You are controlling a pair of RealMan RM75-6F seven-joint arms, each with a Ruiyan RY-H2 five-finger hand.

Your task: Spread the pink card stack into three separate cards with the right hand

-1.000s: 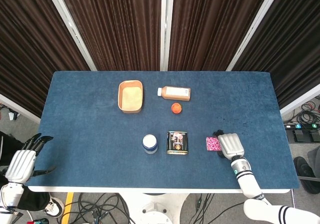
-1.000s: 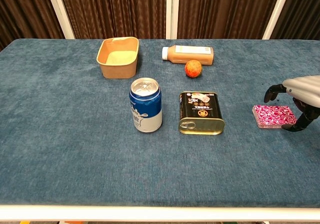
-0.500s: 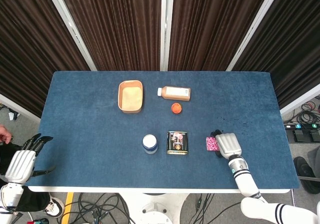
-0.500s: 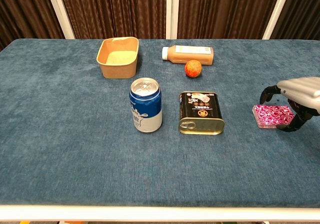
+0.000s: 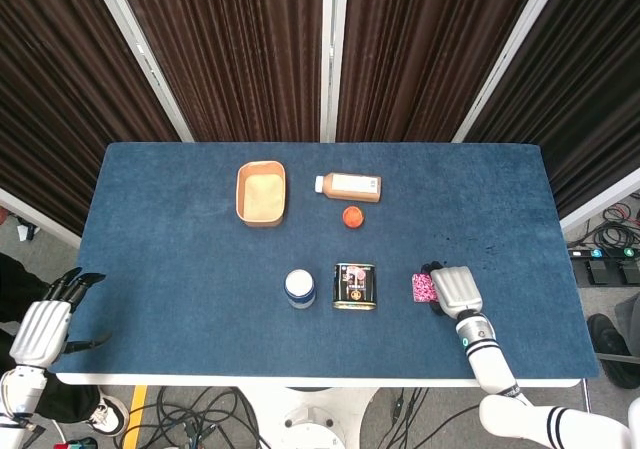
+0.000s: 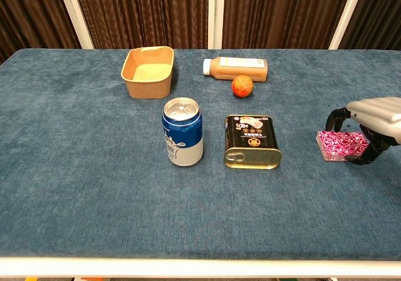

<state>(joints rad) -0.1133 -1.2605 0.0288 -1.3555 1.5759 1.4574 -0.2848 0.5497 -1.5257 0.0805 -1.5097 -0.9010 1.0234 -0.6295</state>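
Observation:
The pink card stack (image 5: 423, 288) (image 6: 338, 144) lies on the blue table, right of the black tin. My right hand (image 5: 455, 289) (image 6: 371, 126) arches over the stack's right part. One finger curves down to the stack's far edge and the thumb meets its near edge, so the hand pinches the stack. The stack shows as one block, with its right end hidden under the hand. My left hand (image 5: 45, 324) hangs off the table's lower left corner with its fingers spread and holds nothing; the chest view does not show it.
A black tin (image 5: 354, 286) (image 6: 252, 141) lies left of the stack, with a blue can (image 5: 299, 288) (image 6: 183, 131) further left. Toward the back are an orange ball (image 6: 242, 85), a lying bottle (image 6: 235, 68) and a tan tub (image 6: 148, 72). The table's front edge (image 5: 320, 379) runs well away from my right hand.
My right hand has shifted slightly left over the stack, and its finger and thumb have closed onto the stack's edges. The left hand has not moved.

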